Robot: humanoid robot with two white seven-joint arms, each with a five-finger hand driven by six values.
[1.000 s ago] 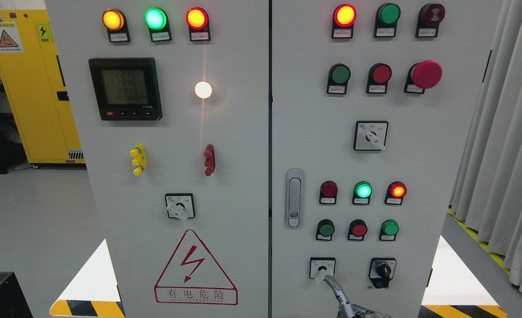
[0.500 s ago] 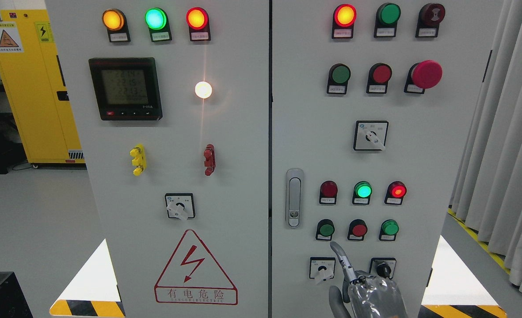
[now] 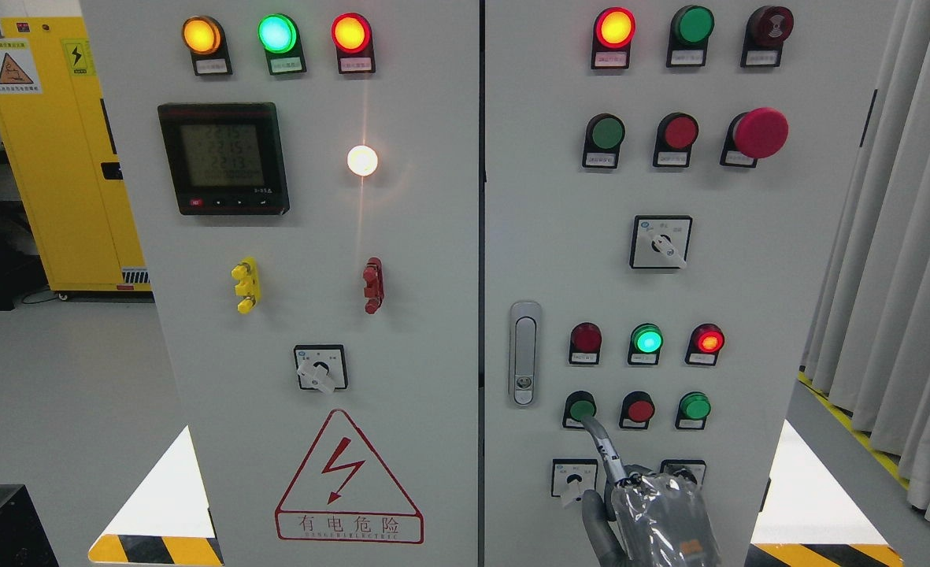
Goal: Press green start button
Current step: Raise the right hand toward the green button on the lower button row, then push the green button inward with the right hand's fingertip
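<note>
The green push button [image 3: 581, 409] sits at the lower left of the right cabinet door, first in a row with a red button [image 3: 639, 409] and another green button [image 3: 694, 406]. My right hand [image 3: 647, 513] comes up from the bottom edge, right of the middle. Its index finger [image 3: 600, 445] is stretched out, the other fingers are curled, and it holds nothing. The fingertip is at the lower edge of the left green button; I cannot tell whether it presses it. The left hand is out of view.
A rotary selector switch [image 3: 574, 479] sits just left of the hand, and a black key switch [image 3: 682, 471] is partly hidden behind it. A door latch [image 3: 523, 364] is left of the button row. Indicator lamps [image 3: 646, 341] glow above. Curtains [image 3: 898, 268] hang at the right.
My right hand has risen from the bottom edge and moved up and slightly left. Its index fingertip went from the selector switch to the lower edge of the left green button.
</note>
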